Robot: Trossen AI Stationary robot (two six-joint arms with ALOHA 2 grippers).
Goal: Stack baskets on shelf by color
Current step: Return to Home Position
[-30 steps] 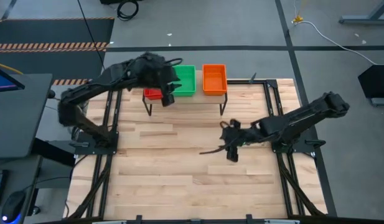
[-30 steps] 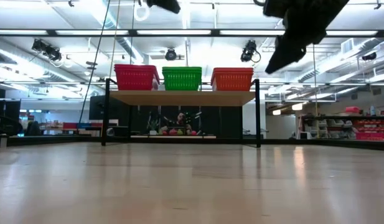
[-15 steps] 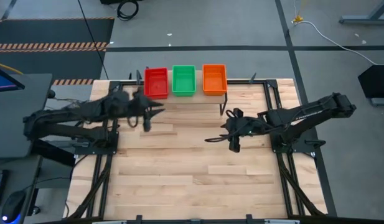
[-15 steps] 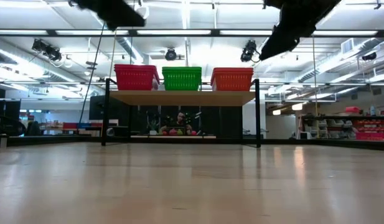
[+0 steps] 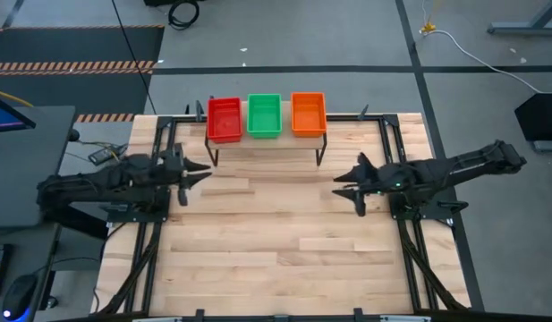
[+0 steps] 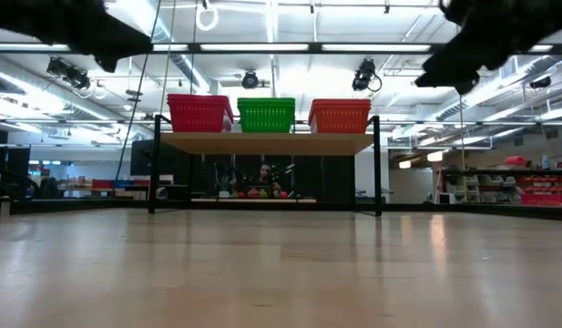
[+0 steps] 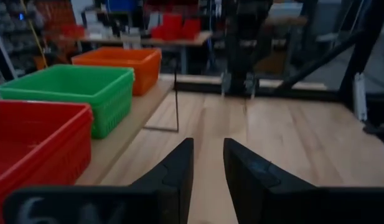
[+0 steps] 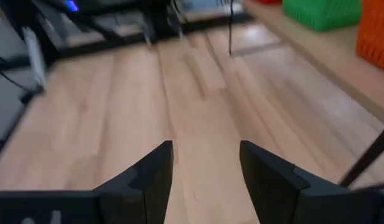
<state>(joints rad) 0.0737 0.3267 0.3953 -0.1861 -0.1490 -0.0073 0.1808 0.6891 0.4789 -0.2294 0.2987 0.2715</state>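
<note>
Three basket stacks stand side by side on the shelf (image 5: 267, 143) at the table's far edge: red (image 5: 225, 119), green (image 5: 264, 115) and orange (image 5: 309, 114). In the low view, red (image 6: 199, 112), green (image 6: 266, 114) and orange (image 6: 340, 115) rest with their bases on the light wooden top (image 6: 267, 143). My left gripper (image 5: 202, 172) is open and empty, left of the shelf and nearer than it. My right gripper (image 5: 340, 183) is open and empty, right of the shelf and nearer. Both hover above the table.
The shelf's thin black legs (image 6: 378, 169) stand on the slatted tabletop (image 5: 276, 241). Black frame rails run along the table's left (image 5: 150, 224) and right (image 5: 410, 233) sides. Bare wood lies between the two arms and toward the near edge.
My left gripper has drawn back from above the red stack, moving toward the table's left and near edges. The red stack, then covered by the arm, now shows whole. My right gripper has moved toward the table's far and right edges.
</note>
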